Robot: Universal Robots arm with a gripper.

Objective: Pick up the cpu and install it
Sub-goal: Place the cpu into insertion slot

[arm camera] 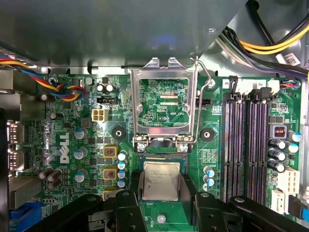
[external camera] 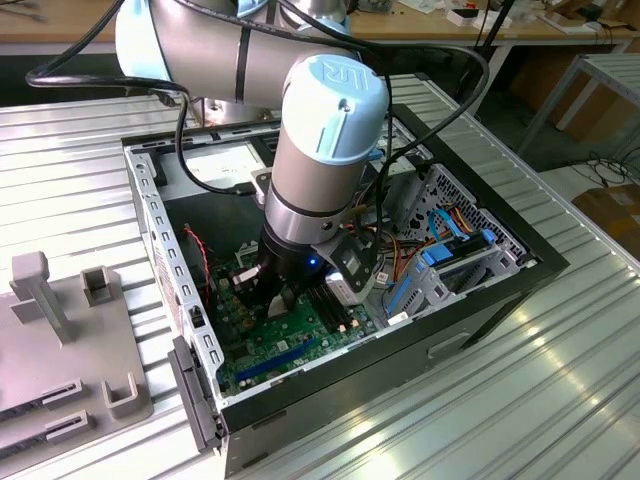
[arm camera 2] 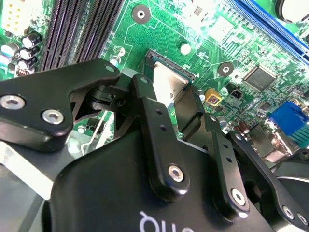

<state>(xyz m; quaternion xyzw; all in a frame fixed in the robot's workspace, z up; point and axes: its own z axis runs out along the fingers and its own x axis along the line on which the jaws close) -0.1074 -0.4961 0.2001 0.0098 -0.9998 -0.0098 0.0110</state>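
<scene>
jaws: clamped on the cpu [arm camera: 161, 181] across two opposite edges | cpu: at the socket [arm camera: 162, 155], just beside the raised metal frame [arm camera: 164, 72]; seated or not, cannot tell | risk: if you lower it tilted or off-square, socket pins could bend

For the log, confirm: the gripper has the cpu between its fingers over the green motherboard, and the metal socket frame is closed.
Not closed: the first wrist view shows the metal socket frame swung open. The gripper does have the cpu between its fingers over the green motherboard.
</scene>
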